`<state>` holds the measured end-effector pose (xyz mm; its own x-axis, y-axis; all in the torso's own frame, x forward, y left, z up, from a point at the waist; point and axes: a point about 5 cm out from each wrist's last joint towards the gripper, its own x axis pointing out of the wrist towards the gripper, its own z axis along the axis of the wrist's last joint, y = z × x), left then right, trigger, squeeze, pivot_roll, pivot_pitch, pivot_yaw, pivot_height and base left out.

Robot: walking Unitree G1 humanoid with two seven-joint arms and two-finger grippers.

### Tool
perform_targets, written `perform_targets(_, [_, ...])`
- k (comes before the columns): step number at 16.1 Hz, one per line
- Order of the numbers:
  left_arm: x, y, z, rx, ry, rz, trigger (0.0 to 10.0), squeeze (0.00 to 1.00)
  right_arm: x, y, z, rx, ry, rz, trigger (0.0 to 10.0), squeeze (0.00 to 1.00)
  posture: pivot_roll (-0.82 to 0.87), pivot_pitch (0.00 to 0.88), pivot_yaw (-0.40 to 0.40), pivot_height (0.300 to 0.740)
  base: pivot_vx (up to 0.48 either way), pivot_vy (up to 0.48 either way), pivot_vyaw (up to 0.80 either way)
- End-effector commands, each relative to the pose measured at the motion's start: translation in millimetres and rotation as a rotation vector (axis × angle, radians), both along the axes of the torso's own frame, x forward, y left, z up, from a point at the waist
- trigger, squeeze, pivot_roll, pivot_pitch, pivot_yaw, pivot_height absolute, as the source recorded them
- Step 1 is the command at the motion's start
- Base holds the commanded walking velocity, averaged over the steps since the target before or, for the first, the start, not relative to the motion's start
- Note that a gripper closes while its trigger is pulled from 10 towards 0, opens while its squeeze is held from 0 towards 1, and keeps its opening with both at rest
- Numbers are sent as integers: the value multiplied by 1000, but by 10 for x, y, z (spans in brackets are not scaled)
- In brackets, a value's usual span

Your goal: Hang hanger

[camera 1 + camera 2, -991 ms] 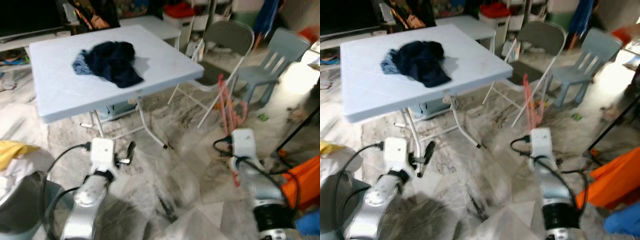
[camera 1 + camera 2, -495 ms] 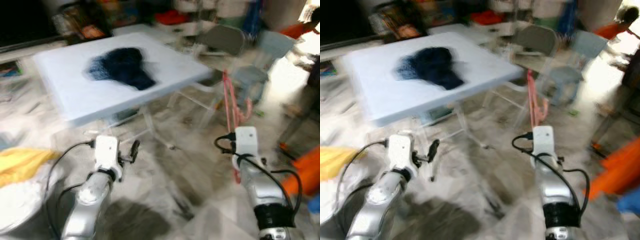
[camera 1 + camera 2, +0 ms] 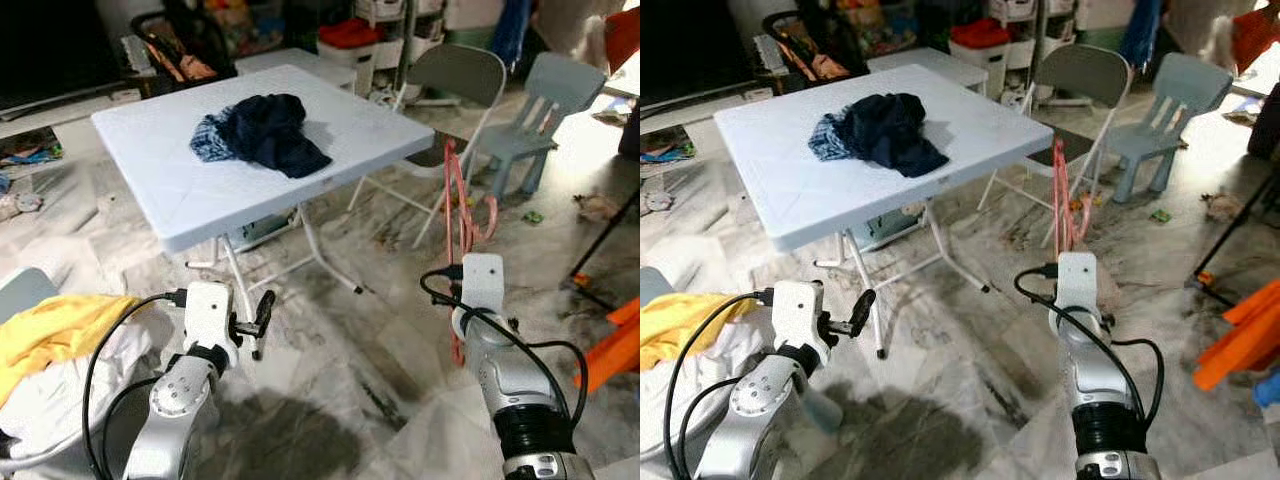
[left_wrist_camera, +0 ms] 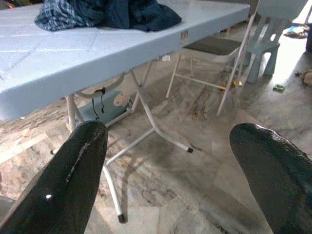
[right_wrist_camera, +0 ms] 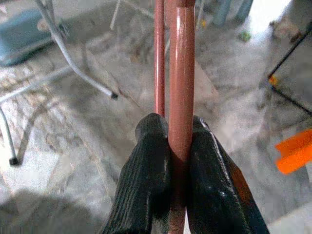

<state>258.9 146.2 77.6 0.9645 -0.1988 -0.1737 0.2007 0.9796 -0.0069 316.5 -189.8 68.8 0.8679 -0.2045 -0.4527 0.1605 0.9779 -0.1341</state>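
Note:
A pink-red hanger (image 3: 463, 200) stands upright in front of my right arm, its long rod (image 5: 181, 73) clamped between the two black fingers of my right gripper (image 5: 171, 122), which is shut on it. My left gripper (image 3: 260, 318) hangs low near the legs of the white folding table (image 3: 180, 190); its fingers (image 4: 73, 180) are wide apart with nothing between them. A heap of dark blue clothes (image 3: 265, 130) lies on the tabletop.
A grey folding chair (image 3: 455, 75) and a pale blue child's chair (image 3: 560, 90) stand behind the hanger. A basket with yellow cloth (image 3: 50, 330) is at my left. An orange object (image 3: 615, 345) and a black stand leg (image 3: 600, 250) lie to the right on the marble floor.
The whole view has shifted and cleared of blur as the camera moved. Both arms keep about the same pose, and the hanger stays in my right gripper.

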Motion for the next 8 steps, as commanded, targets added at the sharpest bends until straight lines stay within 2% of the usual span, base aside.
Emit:
perform_targets(1, [16,92,-26,19,7,20,10000,0,23,56,6,7,2,9,10000,0,-52,0,40,740,0,0,0])
perform_targets(2, [23,107,-32,17,9,20,10000,0,23,70,-13,18,15,10,10000,0,-50,0,40,740,0,0,0])
perform_targets(4, [40,123,-28,15,8,29,10000,0,32,80,-21,23,22,7,10000,0,-50,0,41,740,308,0,0])
perform_targets(8, [86,123,-30,18,1,23,10000,0,53,77,-47,18,32,6,10000,0,-55,0,45,740,341,0,-800])
